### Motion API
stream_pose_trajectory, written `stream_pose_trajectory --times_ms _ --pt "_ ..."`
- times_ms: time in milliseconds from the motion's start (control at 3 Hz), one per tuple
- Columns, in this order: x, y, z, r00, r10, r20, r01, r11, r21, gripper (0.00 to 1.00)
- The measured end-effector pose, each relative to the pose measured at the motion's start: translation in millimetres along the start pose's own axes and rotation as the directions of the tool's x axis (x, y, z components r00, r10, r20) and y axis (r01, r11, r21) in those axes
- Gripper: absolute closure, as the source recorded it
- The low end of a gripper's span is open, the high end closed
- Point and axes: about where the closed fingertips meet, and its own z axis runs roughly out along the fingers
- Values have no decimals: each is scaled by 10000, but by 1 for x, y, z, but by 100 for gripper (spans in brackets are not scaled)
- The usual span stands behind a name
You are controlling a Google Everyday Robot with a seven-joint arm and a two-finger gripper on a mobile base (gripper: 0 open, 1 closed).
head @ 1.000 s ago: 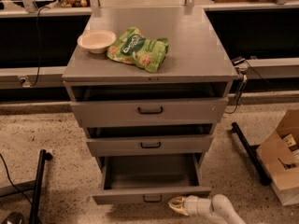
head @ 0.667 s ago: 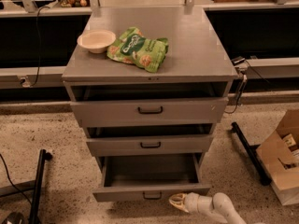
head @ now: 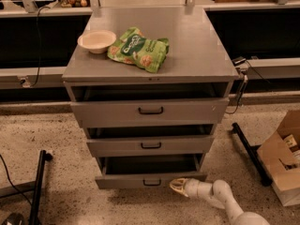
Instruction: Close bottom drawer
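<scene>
The bottom drawer [head: 150, 181] of the grey metal cabinet [head: 187, 41] stands partly pulled out, its dark inside showing above its low strip-like front and small black handle [head: 152, 182]. My gripper [head: 177, 186] is at the end of the white arm coming from the lower right. Its tip lies just below the right part of the drawer front, close to or touching it. The middle drawer [head: 151, 146] and top drawer [head: 150, 110] above also stand slightly out.
A cream bowl [head: 97, 41] and a green snack bag [head: 138, 48] lie on the cabinet top. A cardboard box [head: 281, 161] and a black bar [head: 248, 151] are on the floor at right. A black stand leg [head: 38, 184] is at left.
The bottom drawer has slid inward; less of its inside shows than a second ago. My gripper has moved with it toward the cabinet.
</scene>
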Motion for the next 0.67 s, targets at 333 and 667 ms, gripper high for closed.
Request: stream_pose_trajectory --times_ms 333,667 --pt "-8 -42 9 9999 -158 46 157 9993 351 100" --pt "-10 -70 13 9998 -213 47 209 9970 742 100"
